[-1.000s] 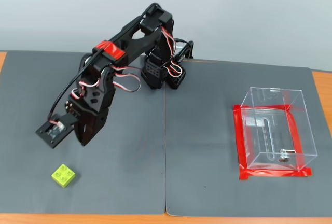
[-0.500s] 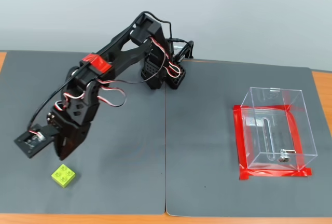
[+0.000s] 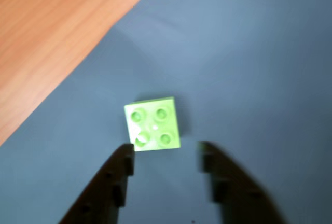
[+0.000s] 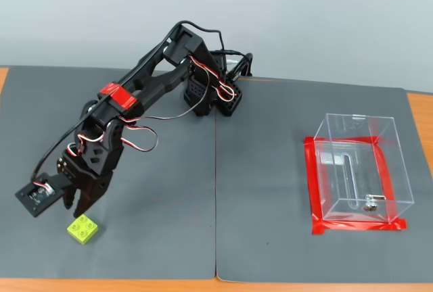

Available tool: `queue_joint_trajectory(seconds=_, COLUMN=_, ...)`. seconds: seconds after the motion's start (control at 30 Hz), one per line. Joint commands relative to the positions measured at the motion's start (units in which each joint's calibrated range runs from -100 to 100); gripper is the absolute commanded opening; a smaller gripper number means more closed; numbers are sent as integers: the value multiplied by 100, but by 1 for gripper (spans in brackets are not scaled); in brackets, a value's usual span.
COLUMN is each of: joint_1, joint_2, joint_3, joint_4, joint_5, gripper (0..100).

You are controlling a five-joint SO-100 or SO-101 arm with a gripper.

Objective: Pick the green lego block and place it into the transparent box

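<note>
The green lego block [image 4: 82,229] lies flat on the grey mat at the front left of the fixed view, four studs up. My gripper [image 4: 73,206] hangs just above and behind it, open, with nothing between its fingers. In the wrist view the block [image 3: 152,124] sits just ahead of the two dark fingertips, nearer the left one, and the gripper [image 3: 167,154] is spread narrower than the block. The transparent box [image 4: 358,167] stands far to the right on the mat, edged by red tape, and holds no block.
The arm's base [image 4: 213,92] stands at the back middle of the mat. Bare wooden table [image 3: 52,32] shows past the mat's edge close to the block. A seam [image 4: 216,190] runs front to back between two mat halves.
The arm has reached further forward and left and lowered, bringing the gripper down close over the green block. The block and box have not moved.
</note>
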Motion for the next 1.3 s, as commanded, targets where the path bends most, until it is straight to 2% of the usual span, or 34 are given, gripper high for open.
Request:
queue_joint_trajectory(seconds=0.0, joint_1=-189, joint_2=-69, joint_3=-55, joint_4=-22, joint_5=20, gripper=25)
queue_joint_trajectory(seconds=0.23, joint_1=-294, joint_2=-60, joint_3=-46, joint_4=-48, joint_5=25, gripper=31)
queue_joint_trajectory(seconds=0.83, joint_1=-264, joint_2=542, joint_3=-128, joint_4=-108, joint_5=15, gripper=31)
queue_joint_trajectory(seconds=1.27, joint_1=-249, joint_2=889, joint_3=-128, joint_4=-586, joint_5=20, gripper=31)
